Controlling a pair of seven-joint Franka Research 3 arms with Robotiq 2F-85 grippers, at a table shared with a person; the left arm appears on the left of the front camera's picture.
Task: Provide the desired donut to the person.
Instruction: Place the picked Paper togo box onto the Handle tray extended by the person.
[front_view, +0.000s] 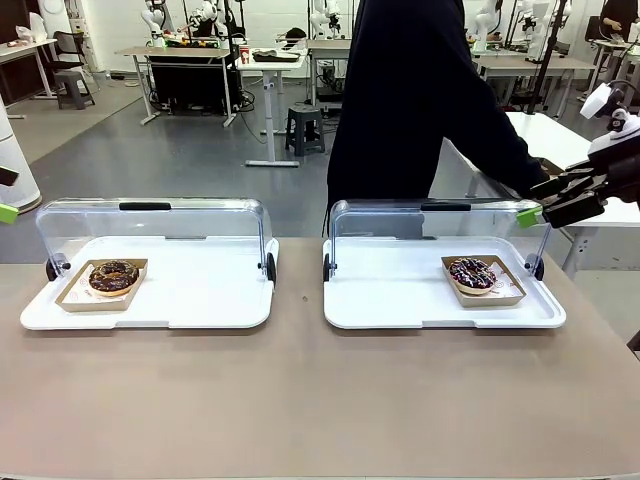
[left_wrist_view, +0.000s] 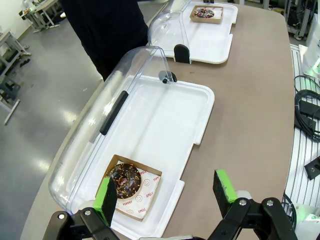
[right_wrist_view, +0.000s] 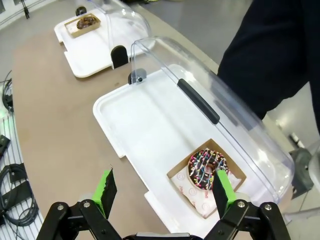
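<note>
Two donuts lie in paper trays. A chocolate donut (front_view: 113, 276) (left_wrist_view: 124, 180) sits on the left white tray (front_view: 200, 300), and a donut with coloured sprinkles (front_view: 472, 272) (right_wrist_view: 207, 168) on the right white tray (front_view: 400, 300). Both clear lids are rolled back. My left gripper (front_view: 6, 195) (left_wrist_view: 165, 197) hovers open at the left tray's outer end, above and beside the chocolate donut. My right gripper (front_view: 536, 200) (right_wrist_view: 164, 190) hangs open above the right tray's outer end, near the sprinkled donut. The person (front_view: 420, 100) in black stands behind the right tray, one arm reaching right.
The open lids (front_view: 150, 225) (front_view: 430, 225) rise along the far side of each tray. Bare brown table (front_view: 300, 400) spreads in front of the trays and between them. Cables (left_wrist_view: 305, 110) lie off the table's edge beside the left arm.
</note>
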